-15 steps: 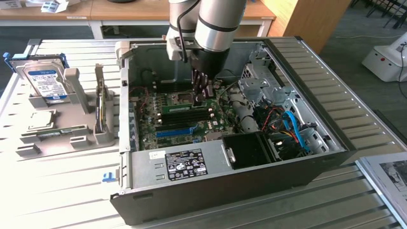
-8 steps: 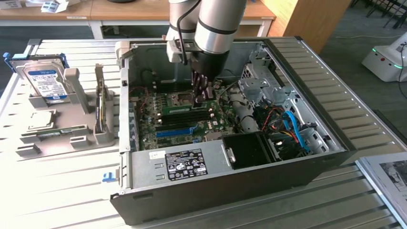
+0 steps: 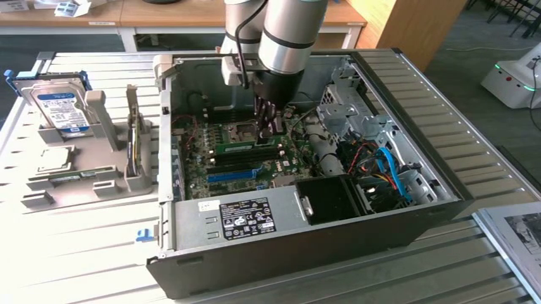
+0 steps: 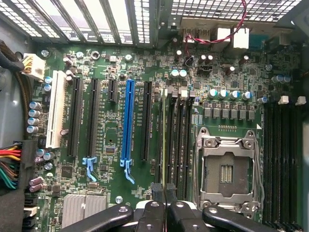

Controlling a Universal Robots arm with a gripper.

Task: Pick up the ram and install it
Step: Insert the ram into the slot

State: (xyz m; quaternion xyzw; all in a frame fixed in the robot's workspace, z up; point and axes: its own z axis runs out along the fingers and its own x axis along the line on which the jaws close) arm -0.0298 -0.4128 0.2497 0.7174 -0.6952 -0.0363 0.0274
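An open computer case (image 3: 279, 253) sat on the slatted tabletop (image 3: 473, 107), and the arm (image 3: 287, 38) reached down into it over the green motherboard (image 4: 111, 140). The jaws were pressed together on the ram (image 4: 164, 135), pinching it edge-on. It stood in line with the black memory slots (image 4: 181, 140), just beside the open processor socket (image 4: 226, 171); whether it was seated could not be told.
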